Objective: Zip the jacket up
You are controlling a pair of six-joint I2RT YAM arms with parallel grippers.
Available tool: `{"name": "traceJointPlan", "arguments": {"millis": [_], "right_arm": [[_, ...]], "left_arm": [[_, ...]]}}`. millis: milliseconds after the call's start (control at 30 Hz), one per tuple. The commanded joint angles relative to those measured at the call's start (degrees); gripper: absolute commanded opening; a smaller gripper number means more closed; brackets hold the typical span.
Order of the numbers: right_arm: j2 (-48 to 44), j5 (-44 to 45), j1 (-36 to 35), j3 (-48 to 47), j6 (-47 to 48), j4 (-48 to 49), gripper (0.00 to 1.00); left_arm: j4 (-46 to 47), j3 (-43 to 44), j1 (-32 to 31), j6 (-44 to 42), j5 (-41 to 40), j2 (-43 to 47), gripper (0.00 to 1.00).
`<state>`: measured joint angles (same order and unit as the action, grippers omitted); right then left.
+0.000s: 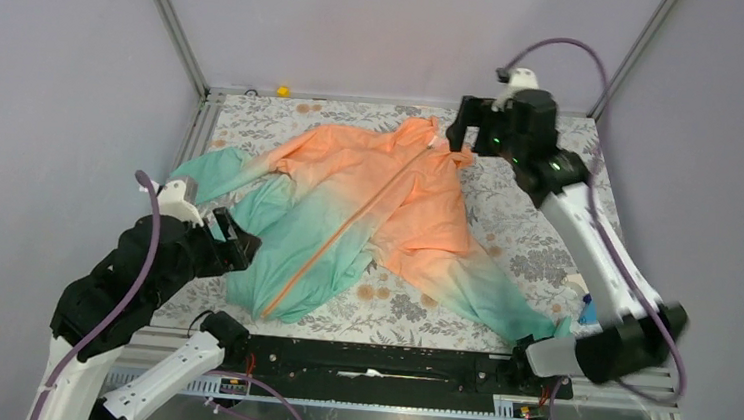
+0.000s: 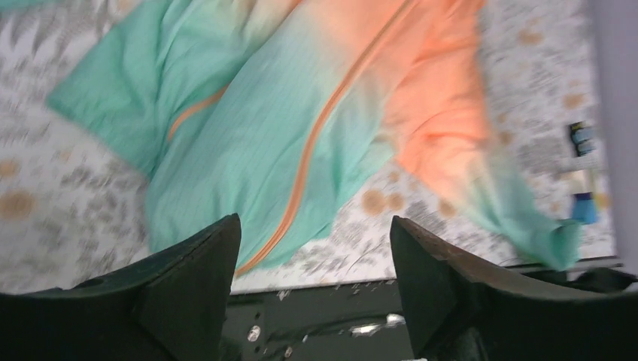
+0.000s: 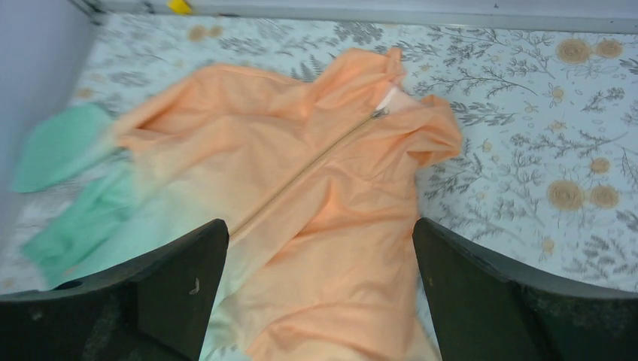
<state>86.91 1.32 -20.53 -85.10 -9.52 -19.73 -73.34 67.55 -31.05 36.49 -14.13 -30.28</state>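
1. Floral-printed table [image 1: 551, 184]: carrying everything.
2. Thin orange-to-teal fabric jacket [image 1: 369, 200]: spread front-up mid-table, collar far, hem near, sleeves flung sideways. Probably light, limp and slippery, prone to bunching; best pinned at the hem during any pull.
3. Orange front zipper [image 1: 352, 224]: seemingly closed from hem to collar.
4. Right pincer [image 3: 320, 229]: released wide, empty, above the collar. Left pincer [image 2: 314, 219]: spread apart, empty, beside the teal hem.
5. Small slider [image 3: 378, 113]: at the collar, the spot for any further pinch.
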Motion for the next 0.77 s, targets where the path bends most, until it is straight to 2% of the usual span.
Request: {"name": "traceJointPlan", "arguments": {"millis": [0, 67, 100, 233, 267, 333, 433, 567, 733], "right_arm": [[-18.6, -5.2, 0.2, 6.0, -7.9, -11.1, 1.0], [-26.6, -4.9, 0.1, 4.4, -6.0, -15.5, 1.0], [-28.8, -4.3, 0.1, 2.1, -5.2, -18.2, 1.0], [-33.6, 0.4, 0.2, -9.2, -3.7, -29.4, 1.0], [-34.9, 1.0, 0.2, -11.0, -3.8, -30.3, 1.0], [-37.6, 1.1, 0.2, -13.1, -4.1, -30.7, 1.0], [-40.0, 0.9, 0.2, -14.8, -4.6, -30.9, 1.0], [-39.4, 3.0, 0.1, -18.1, -4.2, -32.5, 1.0], [-41.1, 3.1, 0.2, -17.6, -3.1, -30.8, 1.0]], "left_arm": [[14.7, 7.2, 0.2, -4.4, 5.4, -3.3, 0.78], [18.4, 10.2, 0.2, -5.8, 8.1, -5.2, 0.79], [20.1, 12.3, 0.2, -6.6, 9.4, -6.1, 0.86], [24.9, 20.1, 0.2, -10.3, 13.0, -10.3, 0.9], [25.8, 22.5, 0.2, -11.5, 13.5, -11.1, 0.94], [28.0, 26.7, 0.2, -14.0, 13.9, -12.2, 0.99], [31.7, 30.7, 0.2, -17.0, 13.9, -12.2, 0.99], [35.8, 32.9, 0.2, -21.0, 13.9, -10.8, 0.99], [37.9, 35.2, 0.3, -23.7, 13.3, -10.5, 0.99]]}}
